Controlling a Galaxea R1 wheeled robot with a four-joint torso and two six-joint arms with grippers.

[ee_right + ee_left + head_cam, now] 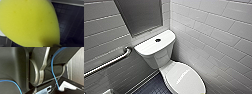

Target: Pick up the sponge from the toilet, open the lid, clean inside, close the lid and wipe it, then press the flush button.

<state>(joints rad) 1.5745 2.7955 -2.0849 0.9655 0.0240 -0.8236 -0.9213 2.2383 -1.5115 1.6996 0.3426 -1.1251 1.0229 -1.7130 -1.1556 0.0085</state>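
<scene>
yellow sponge (28, 22) seemingly clenched in right claw; left claw's state cannot be told; closed lid (185, 80) is best lifted by its rim.

Soft, even light; glare streaks the lid (186, 79), shadow dims the left-hand wall (104, 30).

dark tiled floor (151, 87), white toilet (157, 59) standing on it

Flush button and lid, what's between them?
In the head view, only the bare white tank lies between the flush button and the closed lid.
</scene>
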